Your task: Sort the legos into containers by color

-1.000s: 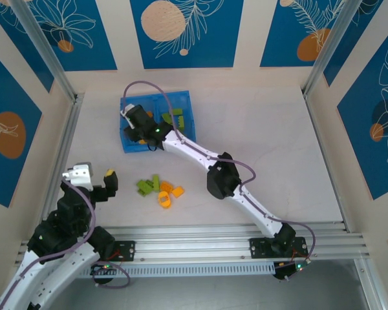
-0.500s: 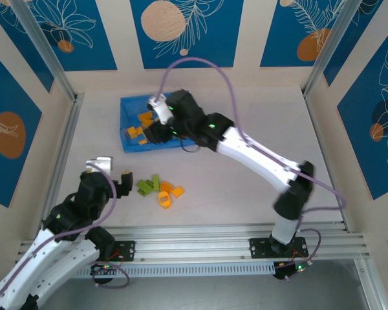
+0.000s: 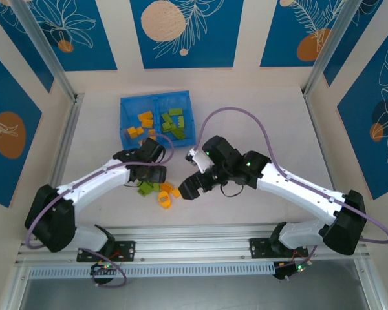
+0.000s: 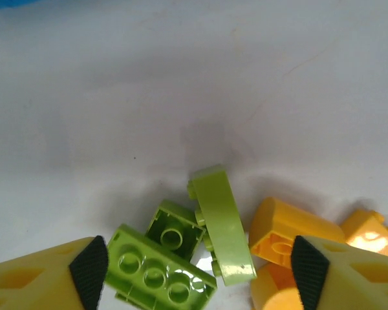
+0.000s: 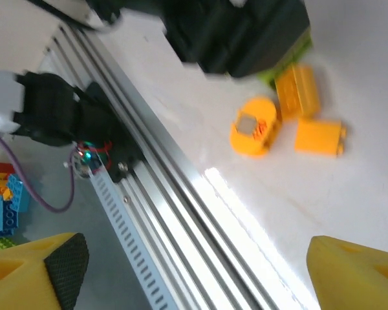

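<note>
The blue tray [image 3: 125, 123] holds orange-yellow legos [image 3: 141, 124] in its left compartment and lime green legos [image 3: 173, 121] in its right one. A loose pile lies on the table: green legos [image 3: 147, 188] with orange ones [image 3: 166, 194] beside them. My left gripper [image 3: 150, 174] hovers open over the pile. In the left wrist view, the left gripper [image 4: 199, 274] has a flat green plate [image 4: 158, 278], an upturned green brick [image 4: 174, 229] and a straight green piece [image 4: 221, 226] between its fingers, untouched. My right gripper [image 3: 189, 187] is open just right of the pile, and in its wrist view the right gripper [image 5: 200, 278] holds nothing.
Orange legos [image 4: 291, 229] lie by the left gripper's right finger. The right wrist view looks over a round orange piece [image 5: 253, 126], two orange bricks [image 5: 318, 137] and the aluminium rail [image 5: 181, 213] at the table's near edge. The two grippers stand close together.
My left arm swung from the near left to above the loose pile. My right arm pulled back from over the tray to just right of the pile.
</note>
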You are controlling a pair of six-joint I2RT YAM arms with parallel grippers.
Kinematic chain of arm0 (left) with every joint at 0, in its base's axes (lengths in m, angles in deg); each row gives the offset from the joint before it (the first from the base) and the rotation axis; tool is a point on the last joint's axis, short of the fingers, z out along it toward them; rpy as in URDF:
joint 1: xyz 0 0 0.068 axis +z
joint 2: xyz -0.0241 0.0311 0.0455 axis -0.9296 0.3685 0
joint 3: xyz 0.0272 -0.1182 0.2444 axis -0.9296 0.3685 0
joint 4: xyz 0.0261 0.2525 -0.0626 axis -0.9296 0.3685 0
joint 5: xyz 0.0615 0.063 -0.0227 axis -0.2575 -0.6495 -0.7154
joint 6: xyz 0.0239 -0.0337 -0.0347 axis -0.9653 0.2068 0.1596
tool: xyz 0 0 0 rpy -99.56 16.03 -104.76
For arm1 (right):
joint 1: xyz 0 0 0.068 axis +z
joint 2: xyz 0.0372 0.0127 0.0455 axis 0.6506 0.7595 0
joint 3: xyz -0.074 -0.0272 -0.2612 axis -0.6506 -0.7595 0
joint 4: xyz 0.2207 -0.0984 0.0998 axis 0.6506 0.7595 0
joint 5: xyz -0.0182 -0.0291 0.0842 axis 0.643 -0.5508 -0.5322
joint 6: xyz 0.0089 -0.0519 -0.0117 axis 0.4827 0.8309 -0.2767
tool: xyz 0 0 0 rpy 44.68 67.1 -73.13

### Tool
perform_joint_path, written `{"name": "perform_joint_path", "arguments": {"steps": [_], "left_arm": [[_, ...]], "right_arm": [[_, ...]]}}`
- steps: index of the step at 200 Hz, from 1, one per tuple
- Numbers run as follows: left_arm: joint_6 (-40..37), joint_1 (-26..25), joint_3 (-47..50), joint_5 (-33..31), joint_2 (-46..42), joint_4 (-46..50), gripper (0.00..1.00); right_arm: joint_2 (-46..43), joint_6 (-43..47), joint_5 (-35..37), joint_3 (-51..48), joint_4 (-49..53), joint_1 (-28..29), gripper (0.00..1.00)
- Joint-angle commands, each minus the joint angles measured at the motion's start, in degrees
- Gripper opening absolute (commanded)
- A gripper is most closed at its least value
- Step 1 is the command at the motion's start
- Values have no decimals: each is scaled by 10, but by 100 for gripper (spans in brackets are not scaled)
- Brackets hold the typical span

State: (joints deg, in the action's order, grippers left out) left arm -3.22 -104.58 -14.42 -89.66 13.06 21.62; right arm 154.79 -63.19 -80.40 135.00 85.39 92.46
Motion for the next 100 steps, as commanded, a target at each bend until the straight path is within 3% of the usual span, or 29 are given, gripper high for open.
{"name": "perform_joint_path", "arguments": {"steps": [1, 45, 100], "left_arm": [[10, 8, -19, 5, 26, -32, 66], [4, 20, -12, 8, 85, -71, 41], [20, 25, 2, 32, 136, -101, 38]], "right_arm": [[-25, -57, 12, -30, 7, -3, 91], [-24, -64, 46, -37, 7, -3, 92], [-21, -63, 56, -21, 15, -2, 92]]}}
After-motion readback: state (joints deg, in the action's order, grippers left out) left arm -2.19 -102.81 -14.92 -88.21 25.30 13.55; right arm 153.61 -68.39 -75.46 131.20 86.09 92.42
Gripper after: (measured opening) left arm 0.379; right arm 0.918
